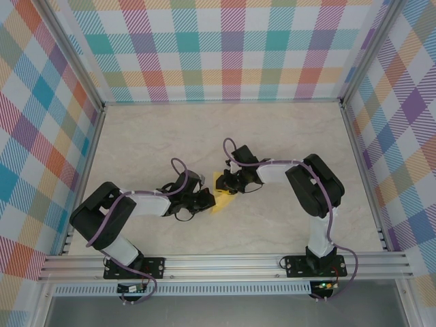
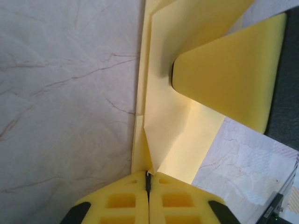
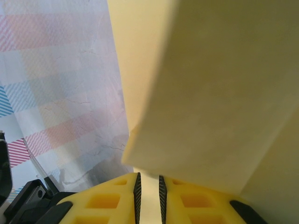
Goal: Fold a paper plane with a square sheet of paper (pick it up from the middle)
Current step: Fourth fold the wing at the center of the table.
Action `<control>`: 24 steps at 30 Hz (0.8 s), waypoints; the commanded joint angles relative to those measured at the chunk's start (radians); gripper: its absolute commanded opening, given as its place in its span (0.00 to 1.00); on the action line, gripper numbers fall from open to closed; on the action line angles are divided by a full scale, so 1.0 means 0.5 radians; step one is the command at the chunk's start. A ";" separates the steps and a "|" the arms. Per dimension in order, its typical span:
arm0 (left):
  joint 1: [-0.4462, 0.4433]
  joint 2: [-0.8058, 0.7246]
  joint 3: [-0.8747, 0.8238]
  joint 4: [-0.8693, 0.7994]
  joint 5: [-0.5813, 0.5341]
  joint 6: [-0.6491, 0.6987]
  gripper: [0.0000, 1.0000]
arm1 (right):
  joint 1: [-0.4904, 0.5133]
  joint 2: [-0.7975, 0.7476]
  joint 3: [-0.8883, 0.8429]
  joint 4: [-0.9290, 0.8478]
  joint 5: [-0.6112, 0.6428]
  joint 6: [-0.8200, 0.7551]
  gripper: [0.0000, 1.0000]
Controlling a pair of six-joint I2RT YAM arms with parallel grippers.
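Thin yellow part-folded sheet of paper [image 1: 221, 193] sits directly right of the left gripper [image 2: 148, 175], whose jaws are fully closed on its creased near edge, anchoring it. Opposite, the right gripper [image 3: 148, 179] is nearly closed, its fingers apart at a raised flap.

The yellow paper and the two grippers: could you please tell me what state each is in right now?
thin yellow sheet of paper: partly folded, creased in layers, pinched by the left gripper.
left gripper: shut on the paper's edge.
right gripper: at the paper, jaws narrowly apart.
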 commanded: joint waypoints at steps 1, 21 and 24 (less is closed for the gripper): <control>0.021 0.011 -0.027 0.020 0.011 0.015 0.02 | 0.005 0.070 -0.016 -0.155 0.029 -0.026 0.21; 0.022 -0.237 -0.129 -0.067 0.202 0.116 0.24 | 0.006 0.107 -0.044 -0.155 0.051 -0.036 0.20; 0.021 -0.201 -0.138 -0.044 0.205 0.120 0.24 | 0.005 0.102 -0.051 -0.154 0.051 -0.034 0.21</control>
